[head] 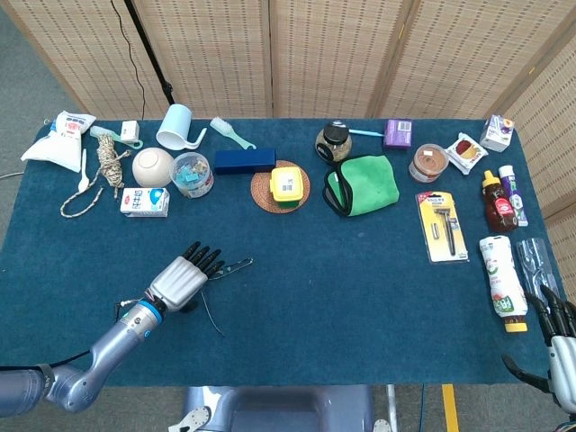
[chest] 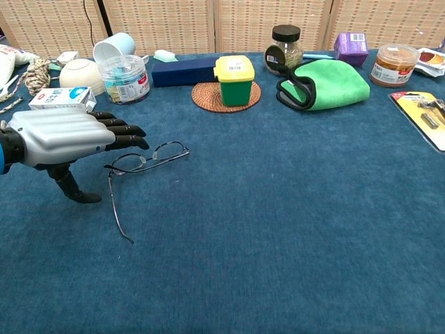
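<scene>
Two hands are in view, and I hold nothing in either. My left hand (chest: 59, 139) hovers low over the blue table (chest: 292, 229) with its fingers (chest: 122, 132) straight, slightly spread and gripping nothing; the thumb points down toward the cloth. The fingertips aim toward 2 o'clock in the head view.

The glasses (chest: 142, 161) lie on the table just beyond those fingertips, at 3 o'clock from the hand in the chest view. The lenses stand on edge on the cloth, and one temple arm is unfolded, running away from the frame toward 6 o'clock. In the chest view the fingertips stand just beside the frame; I cannot tell whether they touch it. In the head view the glasses (head: 225, 270) partly disappear under the fingertips of the left hand (head: 180, 281).

My right hand (head: 560, 346) shows only in the head view, at the near right corner of the table, at 4 o'clock from the table centre. Its fingers point upward and apart, holding nothing. A clear plastic packet (head: 538, 261) lies at 12 o'clock from it, and a white bottle with a yellow cap (head: 502, 279) lies at 11 o'clock.

At 12 o'clock from the left hand sits a small milk carton (chest: 61, 99), with a clear tub of clips (chest: 124, 78) beyond it.
</scene>
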You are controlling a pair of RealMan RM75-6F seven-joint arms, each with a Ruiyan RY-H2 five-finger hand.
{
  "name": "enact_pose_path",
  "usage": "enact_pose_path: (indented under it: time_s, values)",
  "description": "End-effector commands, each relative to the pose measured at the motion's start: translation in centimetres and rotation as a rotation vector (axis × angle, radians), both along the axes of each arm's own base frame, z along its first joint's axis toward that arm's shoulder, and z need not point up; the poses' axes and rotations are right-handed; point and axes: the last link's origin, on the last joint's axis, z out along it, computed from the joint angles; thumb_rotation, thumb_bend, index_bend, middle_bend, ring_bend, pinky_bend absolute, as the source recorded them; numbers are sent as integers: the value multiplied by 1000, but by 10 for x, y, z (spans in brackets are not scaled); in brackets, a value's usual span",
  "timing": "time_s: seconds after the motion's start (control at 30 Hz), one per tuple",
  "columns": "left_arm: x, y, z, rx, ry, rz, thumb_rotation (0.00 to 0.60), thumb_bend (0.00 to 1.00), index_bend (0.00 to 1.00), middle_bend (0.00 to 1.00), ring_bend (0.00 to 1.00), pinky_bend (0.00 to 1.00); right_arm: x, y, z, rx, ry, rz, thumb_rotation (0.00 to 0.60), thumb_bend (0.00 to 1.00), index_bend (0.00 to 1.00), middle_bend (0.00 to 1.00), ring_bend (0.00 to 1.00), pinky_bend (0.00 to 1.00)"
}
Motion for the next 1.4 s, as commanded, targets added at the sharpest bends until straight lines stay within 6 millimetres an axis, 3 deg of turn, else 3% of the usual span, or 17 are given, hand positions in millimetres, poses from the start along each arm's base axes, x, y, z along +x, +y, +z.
enact_pose_path:
  time_s: [0.03, 0.43, 1.0, 1.4]
  values:
    - [0, 1, -3, -4, 3, 2, 481, 230, 106, 0, 0, 0, -1, 0, 1, -2, 1, -3, 600, 221, 93, 0, 0, 0]
    - [3, 4, -12, 2, 0, 3, 478, 231, 119, 0, 0, 0, -2, 3, 3, -11, 5, -18, 600, 220, 93, 0, 0, 0]
    - [3, 8, -22, 19, -15, 2, 476, 234, 289, 0, 0, 0, -2, 4, 4, -13, 9, -30, 600, 221, 95, 0, 0, 0]
    - [1, 8, -20, 17, -13, 8, 486, 359, 418, 0, 0, 0, -4, 4, 5, -13, 8, -38, 600, 221, 99, 0, 0, 0]
